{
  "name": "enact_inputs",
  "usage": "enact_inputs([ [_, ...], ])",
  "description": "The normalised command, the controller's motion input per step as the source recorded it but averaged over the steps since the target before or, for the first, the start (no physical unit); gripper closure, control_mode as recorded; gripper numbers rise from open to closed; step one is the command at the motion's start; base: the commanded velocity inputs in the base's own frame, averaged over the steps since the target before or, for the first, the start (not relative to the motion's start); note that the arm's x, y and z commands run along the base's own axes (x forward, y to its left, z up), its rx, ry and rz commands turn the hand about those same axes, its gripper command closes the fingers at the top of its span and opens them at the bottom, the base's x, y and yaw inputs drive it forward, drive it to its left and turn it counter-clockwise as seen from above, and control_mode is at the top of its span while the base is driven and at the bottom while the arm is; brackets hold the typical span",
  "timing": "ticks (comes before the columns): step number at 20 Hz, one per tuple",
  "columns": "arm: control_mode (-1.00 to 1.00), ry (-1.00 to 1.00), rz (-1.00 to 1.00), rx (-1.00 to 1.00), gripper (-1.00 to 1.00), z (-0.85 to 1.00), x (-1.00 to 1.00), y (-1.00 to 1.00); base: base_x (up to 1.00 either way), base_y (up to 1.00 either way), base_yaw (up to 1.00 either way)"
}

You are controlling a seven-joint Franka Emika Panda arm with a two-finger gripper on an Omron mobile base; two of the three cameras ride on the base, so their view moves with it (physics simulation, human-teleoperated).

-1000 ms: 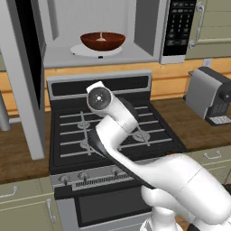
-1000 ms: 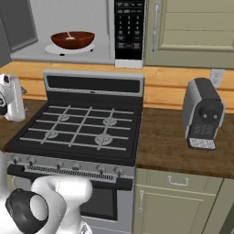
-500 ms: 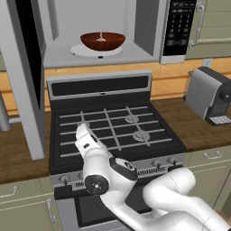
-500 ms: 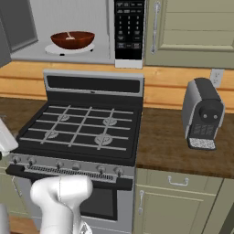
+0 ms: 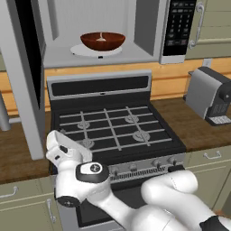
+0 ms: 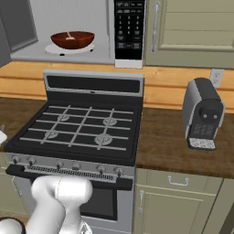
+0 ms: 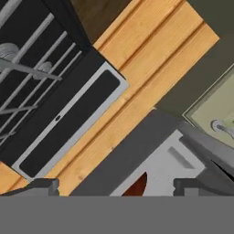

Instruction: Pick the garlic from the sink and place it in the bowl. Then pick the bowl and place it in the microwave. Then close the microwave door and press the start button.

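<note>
Bowl [image 5: 103, 40] already set on the turntable inside the microwave [image 5: 113, 31], garlic [image 5: 103, 38] seemingly in it. Door [image 5: 23, 76] swung wide at left, unclosed; start button unpressed. Hand [image 7: 114, 186] released, empty.

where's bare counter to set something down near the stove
Bare wood counter lies between the stove and the coffee machine, and in front of that machine. Left of the stove, the open microwave door and the arm crowd the counter.
</note>
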Motion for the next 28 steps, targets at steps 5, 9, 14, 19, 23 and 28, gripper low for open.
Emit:
enact_inputs([
  [5,-1.0,-0.11,-0.14,-0.05,-1.0,0.13,-0.42,1.0,0.0,0.0,0.0],
  [9,-1.0,-0.1,-0.18,0.0,-1.0,0.1,-0.8,1.0,0.0,0.0,0.0],
  [14,-1.0,-0.03,-0.21,0.02,-1.0,0.31,-0.48,0.77,0.0,0.0,0.0],
  [19,-1.0,-0.01,-0.2,0.07,-1.0,0.52,-0.04,0.12,0.0,0.0,0.0],
  [23,-1.0,-0.1,-0.13,0.09,-1.0,0.48,-0.11,-0.3,0.0,0.0,0.0],
  [28,-1.0,-0.11,-0.05,0.07,-1.0,0.37,-0.02,-0.43,0.0,0.0,0.0],
])
